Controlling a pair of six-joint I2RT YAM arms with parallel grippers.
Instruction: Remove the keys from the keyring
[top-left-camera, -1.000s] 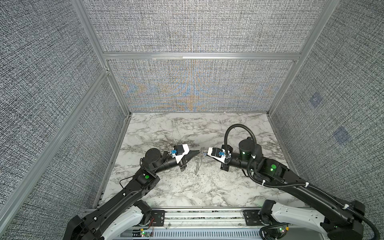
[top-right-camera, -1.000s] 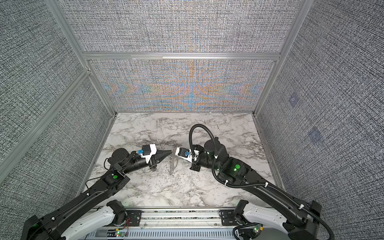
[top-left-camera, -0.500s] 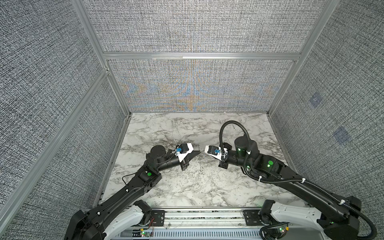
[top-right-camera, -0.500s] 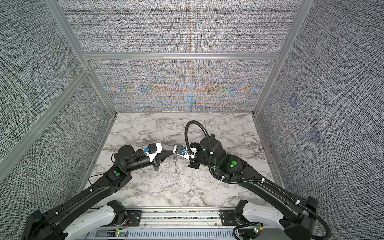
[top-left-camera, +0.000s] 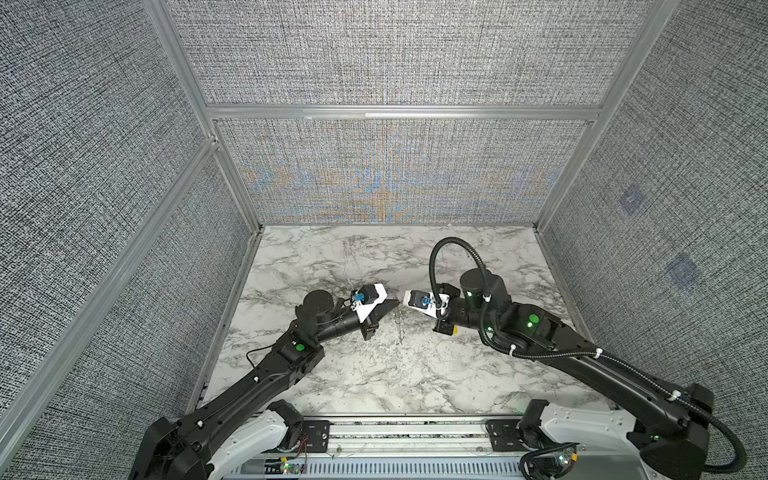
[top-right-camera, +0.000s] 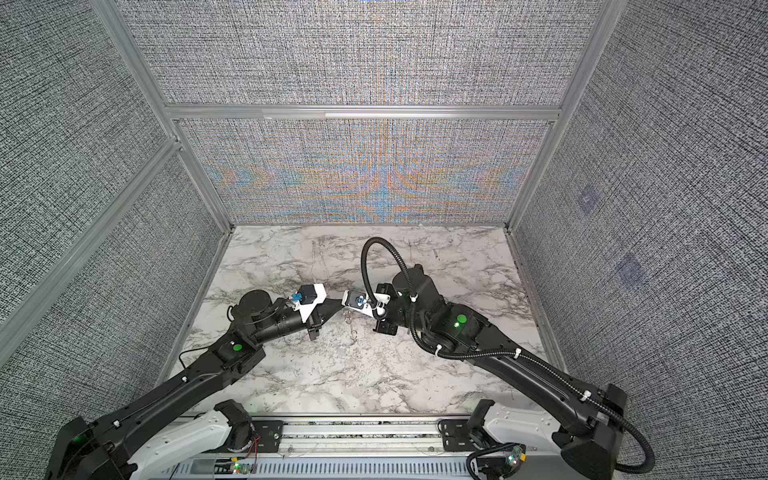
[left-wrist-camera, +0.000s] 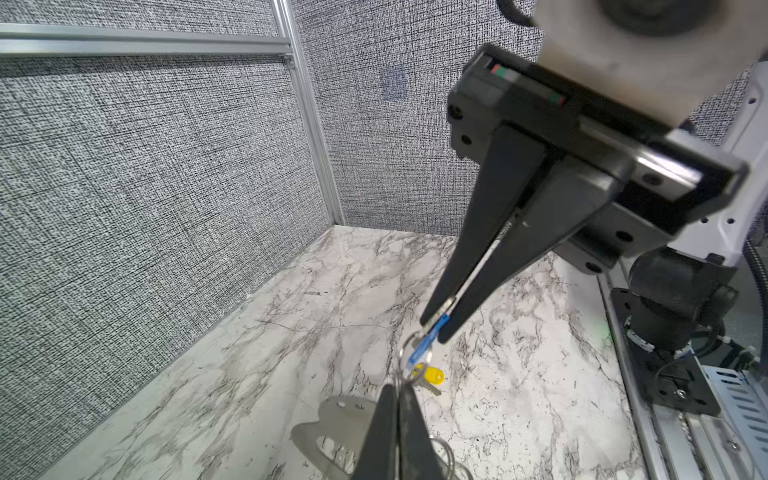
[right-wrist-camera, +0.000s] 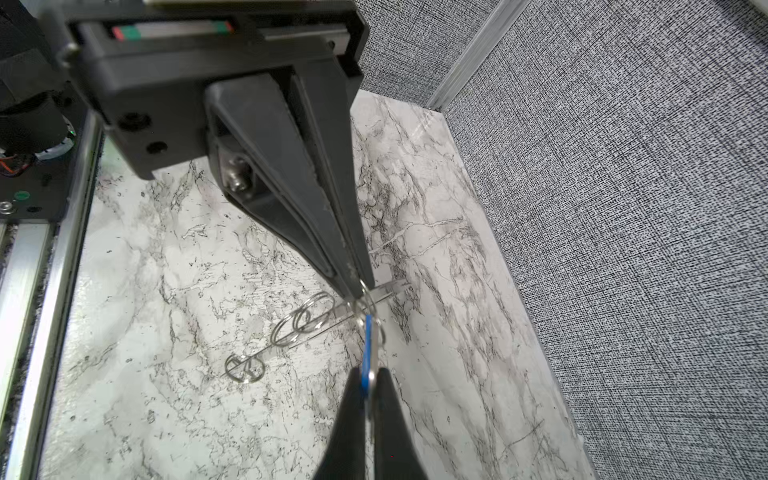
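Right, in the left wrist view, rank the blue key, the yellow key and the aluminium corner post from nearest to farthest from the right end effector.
1. The blue key: pinched at the tips of the right end effector.
2. The yellow key: loose on the marble table below.
3. The aluminium corner post: far off, at the enclosure's back corner.

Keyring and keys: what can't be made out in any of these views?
- The keyring: in the left wrist view, cut by the bottom edge and covered by the left gripper; edge-on in the right wrist view; a faint sliver in both top views.
- The blue key: edge-on, its far end hidden inside the right gripper, right wrist view.
- The yellow key: small and soft-focused, left wrist view.
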